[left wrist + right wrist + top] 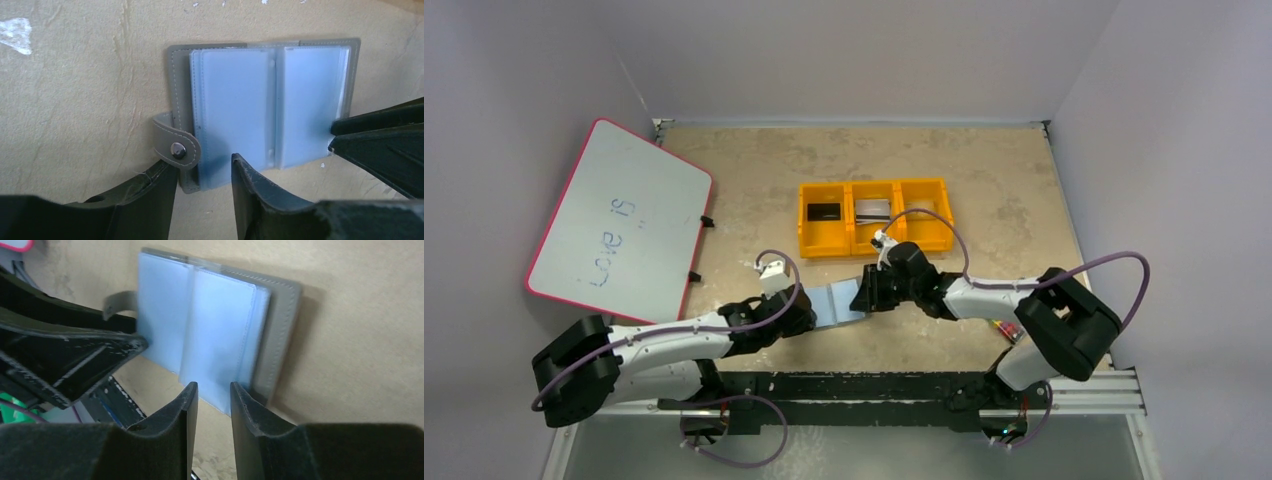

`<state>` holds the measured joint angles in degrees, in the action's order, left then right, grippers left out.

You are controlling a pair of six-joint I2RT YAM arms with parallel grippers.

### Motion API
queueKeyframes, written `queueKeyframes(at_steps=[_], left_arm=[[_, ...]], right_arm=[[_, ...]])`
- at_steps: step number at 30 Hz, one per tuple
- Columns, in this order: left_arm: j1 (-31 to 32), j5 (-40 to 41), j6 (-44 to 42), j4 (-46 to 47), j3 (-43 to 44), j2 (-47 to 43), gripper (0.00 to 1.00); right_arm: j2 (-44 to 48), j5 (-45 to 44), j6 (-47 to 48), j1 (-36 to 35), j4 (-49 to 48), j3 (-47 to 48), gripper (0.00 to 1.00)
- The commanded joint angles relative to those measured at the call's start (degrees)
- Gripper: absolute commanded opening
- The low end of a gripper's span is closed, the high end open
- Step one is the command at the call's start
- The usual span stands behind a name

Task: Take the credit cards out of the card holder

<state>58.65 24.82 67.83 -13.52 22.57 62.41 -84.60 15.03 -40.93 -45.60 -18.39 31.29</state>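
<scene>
- The tan table [984, 170] carries everything.
- A pink-edged whiteboard [619, 220] leans at the far left, with "Love is" written on it.
- The left arm [664, 345] and right arm [994, 295] reach inward and meet in the middle, near the front.
- A yellow three-part bin tray [826, 243] sits beyond them, well apart from the holder.
- The card holder [260, 110] lies open between the two claws, pale blue pockets facing up.
- The left gripper [202, 162] is spread. One finger is beside the holder's corner and the other is on the left pocket.
- The right gripper [214, 386] has only a narrow gap, with the right pocket's edge in it. I cannot tell whether it pinches.
- Of the credit cards, the black card [824, 211] lies in the tray's left compartment and the silver-white card [873, 210] in the middle one.
- The snap tab [175, 145] hangs open by the left finger.
</scene>
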Motion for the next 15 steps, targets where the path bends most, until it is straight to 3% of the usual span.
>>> queueKeyframes(at_steps=[1, 7, 15], left_arm=[[0.34, -0.82, -1.36, 2.94, 0.64, 1.05, 0.4], [0.32, -0.42, -1.72, 2.62, 1.24, 1.27, 0.33], [0.32, 0.68, -1.48, 1.87, 1.1, -0.23, 0.31]], right_arm=[[-1.12, 4.9, -0.89, -0.09, -5.89, 3.25, 0.33], [-1.77, 7.24, -3.29, -0.05, -10.04, 3.62, 0.33], [-4.68, 11.9, -2.82, -0.04, -12.63, 4.79, 0.36]])
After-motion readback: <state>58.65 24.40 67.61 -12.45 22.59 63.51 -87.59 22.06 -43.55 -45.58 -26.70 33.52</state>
